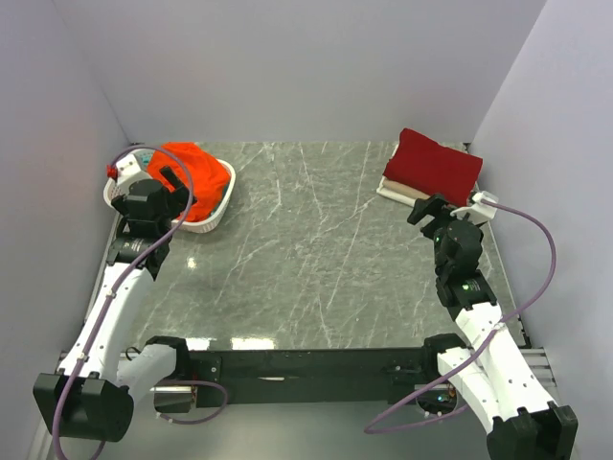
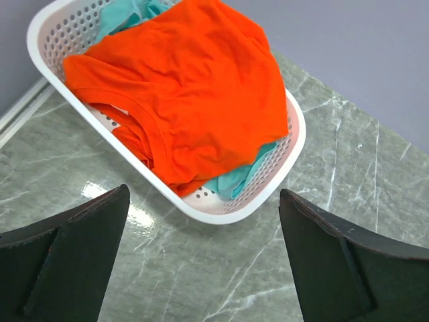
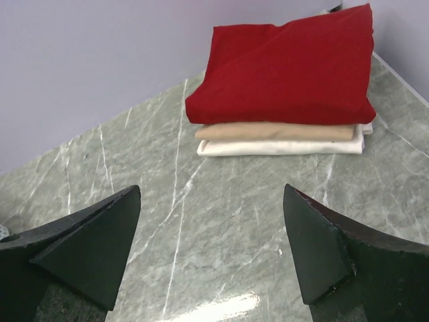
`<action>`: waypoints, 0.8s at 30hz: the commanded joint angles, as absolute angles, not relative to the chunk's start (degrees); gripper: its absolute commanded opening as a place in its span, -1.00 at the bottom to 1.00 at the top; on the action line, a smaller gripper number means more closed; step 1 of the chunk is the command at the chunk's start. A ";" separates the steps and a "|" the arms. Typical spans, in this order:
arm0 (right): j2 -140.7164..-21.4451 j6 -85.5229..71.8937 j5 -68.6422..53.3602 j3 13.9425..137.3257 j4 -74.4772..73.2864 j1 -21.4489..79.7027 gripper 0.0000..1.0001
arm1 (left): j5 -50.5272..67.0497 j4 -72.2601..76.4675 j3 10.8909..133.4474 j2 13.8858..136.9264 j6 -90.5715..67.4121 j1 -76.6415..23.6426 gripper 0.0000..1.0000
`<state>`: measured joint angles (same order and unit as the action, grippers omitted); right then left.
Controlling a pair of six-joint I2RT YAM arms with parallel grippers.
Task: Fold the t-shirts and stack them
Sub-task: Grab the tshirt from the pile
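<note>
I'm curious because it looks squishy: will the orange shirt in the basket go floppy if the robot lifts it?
Probably floppy: the orange t-shirt lies crumpled in soft folds, so it would likely droop from wherever it's pinched. It looks thin, so probably light. It might drag the teal shirt along, since it lies on top of it in the basket.

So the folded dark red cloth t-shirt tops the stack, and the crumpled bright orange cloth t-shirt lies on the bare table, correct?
Not quite: the bright orange cloth t-shirt lies in the white plastic lattice basket, as the left wrist view shows. The folded dark red cloth t-shirt does top the stack.
</note>
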<state>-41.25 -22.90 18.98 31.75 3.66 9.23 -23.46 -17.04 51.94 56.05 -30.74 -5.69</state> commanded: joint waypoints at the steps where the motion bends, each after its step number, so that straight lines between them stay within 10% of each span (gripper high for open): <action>1: -40.43 -22.32 20.65 32.96 6.68 9.49 0.85 | -26.01 -16.26 54.14 53.97 -29.36 -5.54 0.99; 13: -44.12 -20.83 22.85 38.67 1.50 9.58 0.87 | -19.35 -13.36 56.41 58.26 -23.91 -4.40 0.99; 24: -45.00 -25.66 17.41 36.30 3.25 9.58 0.87 | -3.70 -22.93 80.85 88.66 -25.49 5.71 0.98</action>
<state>-44.45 -23.79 19.38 36.25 1.30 9.23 -10.41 -19.27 75.99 83.46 -25.19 4.95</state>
